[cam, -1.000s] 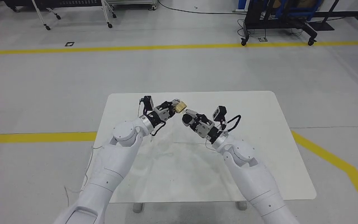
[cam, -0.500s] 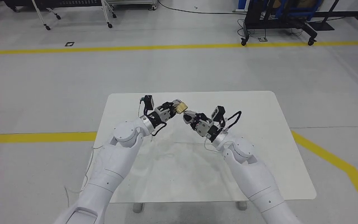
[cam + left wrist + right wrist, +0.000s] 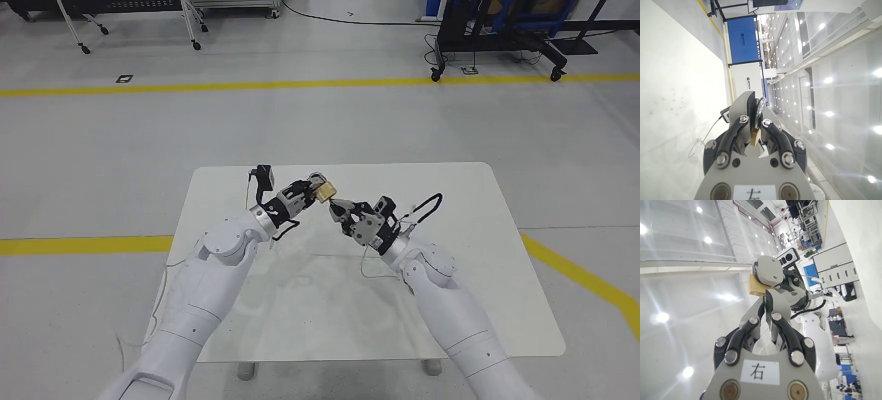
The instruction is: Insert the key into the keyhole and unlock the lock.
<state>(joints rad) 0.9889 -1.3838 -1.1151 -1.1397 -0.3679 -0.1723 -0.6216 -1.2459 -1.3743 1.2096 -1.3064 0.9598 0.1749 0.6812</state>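
My left gripper [image 3: 314, 190] is shut on a small brass padlock [image 3: 322, 190], held above the white table's far middle. In the left wrist view the brass body [image 3: 755, 137] sits low between the fingers and the silver shackle [image 3: 761, 108] reaches up to the fingertips of the left gripper [image 3: 758, 106]. My right gripper [image 3: 338, 208] is shut, its tips right at the padlock's [image 3: 756, 286] lower end. In its wrist view the right gripper [image 3: 765, 295] almost touches the brass body. The key is pinched between the pads and mostly hidden.
The white table [image 3: 480, 300] lies under both arms, with bare surface between and beyond them. A thin white cable loop [image 3: 696, 144] hangs from the right wrist. Yellow floor lines and rolling racks stand beyond the table.
The right gripper has closed and its wrist has rolled. The left gripper with the padlock has shifted slightly toward the far edge.
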